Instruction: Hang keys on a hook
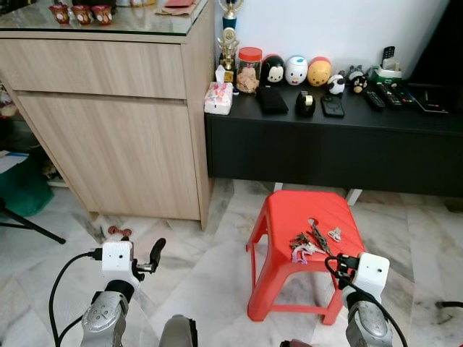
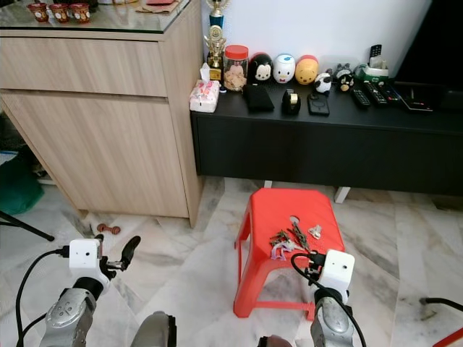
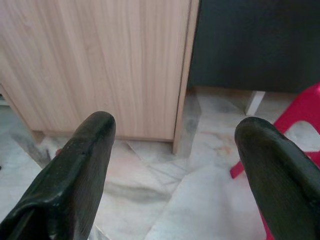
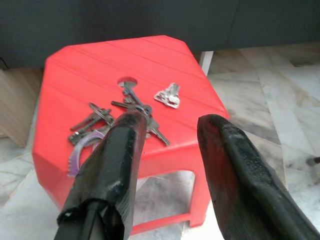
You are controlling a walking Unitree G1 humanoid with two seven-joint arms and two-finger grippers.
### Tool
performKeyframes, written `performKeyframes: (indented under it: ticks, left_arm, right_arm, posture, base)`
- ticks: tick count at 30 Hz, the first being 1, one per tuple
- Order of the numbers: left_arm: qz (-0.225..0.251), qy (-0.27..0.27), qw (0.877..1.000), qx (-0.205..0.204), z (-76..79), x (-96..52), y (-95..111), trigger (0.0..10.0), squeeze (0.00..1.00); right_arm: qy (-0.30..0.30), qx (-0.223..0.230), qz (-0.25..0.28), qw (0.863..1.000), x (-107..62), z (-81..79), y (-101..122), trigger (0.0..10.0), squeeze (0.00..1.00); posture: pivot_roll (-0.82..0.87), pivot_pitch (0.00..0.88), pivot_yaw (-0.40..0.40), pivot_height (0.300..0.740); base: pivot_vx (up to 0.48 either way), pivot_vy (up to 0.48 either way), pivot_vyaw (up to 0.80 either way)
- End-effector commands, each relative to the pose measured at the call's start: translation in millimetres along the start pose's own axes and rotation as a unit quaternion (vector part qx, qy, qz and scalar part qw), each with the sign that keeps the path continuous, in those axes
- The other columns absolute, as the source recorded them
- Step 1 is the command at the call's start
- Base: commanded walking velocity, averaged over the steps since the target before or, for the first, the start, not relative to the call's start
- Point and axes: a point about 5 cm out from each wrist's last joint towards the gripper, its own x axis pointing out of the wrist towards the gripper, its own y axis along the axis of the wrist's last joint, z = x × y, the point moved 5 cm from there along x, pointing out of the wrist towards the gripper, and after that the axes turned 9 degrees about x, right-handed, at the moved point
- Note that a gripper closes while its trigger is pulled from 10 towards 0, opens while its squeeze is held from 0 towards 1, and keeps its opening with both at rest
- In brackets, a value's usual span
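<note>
Right, your keys (image 1: 309, 241) lie loose on the red stool (image 1: 286, 217); right gripper (image 4: 170, 135) hangs just short of them, fingers spread for the grab; left gripper (image 3: 172, 145) idle, fingers apart too.

red stool (image 1: 289, 210), wooden cabinet (image 1: 108, 137), black console (image 1: 325, 144)

Bunch of keys (image 1: 309, 241) flat on red stool (image 1: 289, 210)
</note>
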Motion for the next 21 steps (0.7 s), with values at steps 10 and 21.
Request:
performKeyframes:
  ticks: [10,21]
  left_arm:
    - [0.011,-0.008,1.000,-0.001,0.6,8.2,11.5,10.0,0.00]
    - [0.000,-0.013,1.000,-0.001,4.3,9.1,8.6,10.0,0.00]
  right_arm:
    - [0.016,-0.013,-0.001,1.000,0.6,-7.2,-0.1,10.0,0.00]
    - [0.016,-0.013,-0.003,1.000,2.6,-7.5,1.6,10.0,0.00]
  posture:
    - [0.12,0.018,-0.041,0.636]
    - [0.12,0.029,-0.048,0.636]
  base:
    - [0.353,0.000,0.00]
    - [0.306,0.000,0.00]
